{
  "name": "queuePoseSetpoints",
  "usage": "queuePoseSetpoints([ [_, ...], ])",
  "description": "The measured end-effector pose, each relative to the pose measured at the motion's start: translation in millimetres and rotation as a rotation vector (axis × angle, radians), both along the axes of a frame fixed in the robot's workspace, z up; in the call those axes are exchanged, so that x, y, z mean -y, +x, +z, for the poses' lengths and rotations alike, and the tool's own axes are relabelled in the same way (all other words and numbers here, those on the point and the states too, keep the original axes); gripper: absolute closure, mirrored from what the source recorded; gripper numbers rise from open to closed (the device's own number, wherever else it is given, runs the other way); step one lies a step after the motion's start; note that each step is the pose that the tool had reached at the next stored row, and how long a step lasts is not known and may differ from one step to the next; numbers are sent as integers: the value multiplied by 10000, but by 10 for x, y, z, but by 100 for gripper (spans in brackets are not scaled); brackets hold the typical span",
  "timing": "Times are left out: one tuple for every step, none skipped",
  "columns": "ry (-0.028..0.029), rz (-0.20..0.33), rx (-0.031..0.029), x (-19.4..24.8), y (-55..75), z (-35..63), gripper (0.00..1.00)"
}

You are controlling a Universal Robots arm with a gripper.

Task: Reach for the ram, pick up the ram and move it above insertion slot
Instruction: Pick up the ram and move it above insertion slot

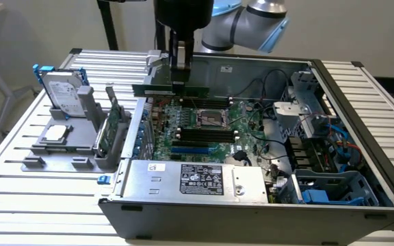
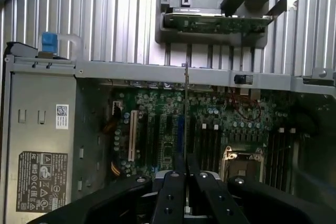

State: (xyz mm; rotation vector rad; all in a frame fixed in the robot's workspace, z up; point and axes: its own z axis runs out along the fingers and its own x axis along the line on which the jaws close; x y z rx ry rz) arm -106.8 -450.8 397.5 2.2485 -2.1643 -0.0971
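My gripper (image 1: 180, 78) is shut on the ram (image 1: 172, 91), a thin green stick held level and lengthwise in the air over the open computer case. It hangs above the far end of the motherboard (image 1: 183, 148). The dark insertion slots (image 1: 204, 135) lie lower down on the board, toward the near side. From the wrist view I look down along the ram (image 2: 186, 114), seen edge-on as a thin line between my two fingers (image 2: 173, 187). The long dark slots (image 2: 206, 145) lie just beside that line.
A grey fixture (image 1: 67, 151) on the slatted table holds a silver hard drive (image 1: 63, 95) and a wider green card (image 1: 111, 123), both at the exterior view's left. Inside the case are the processor socket (image 1: 209, 119), the power supply (image 1: 190, 179), cables and a drive cage (image 1: 307, 102).
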Motion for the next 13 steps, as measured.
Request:
queuePoseSetpoints([
  [1, 1, 0, -19, 39, -11, 87],
  [1, 1, 0, -43, 72, -22, 87],
  [1, 1, -1, -71, 102, -33, 87],
  [0, 1, -1, -100, 129, -43, 87],
  [2, 0, 0, -128, 154, -54, 87],
  [2, 1, 0, -157, 179, -63, 87],
  [0, 1, -1, -186, 203, -72, 87],
  [1, 1, 0, -216, 226, -82, 87],
  [1, 0, -1, -246, 249, -90, 87],
  [1, 1, 0, -276, 272, -100, 87],
  [1, 0, 0, -307, 297, -109, 87],
  [1, 0, 0, -338, 322, -120, 87],
  [1, 1, -1, -369, 348, -130, 87],
])
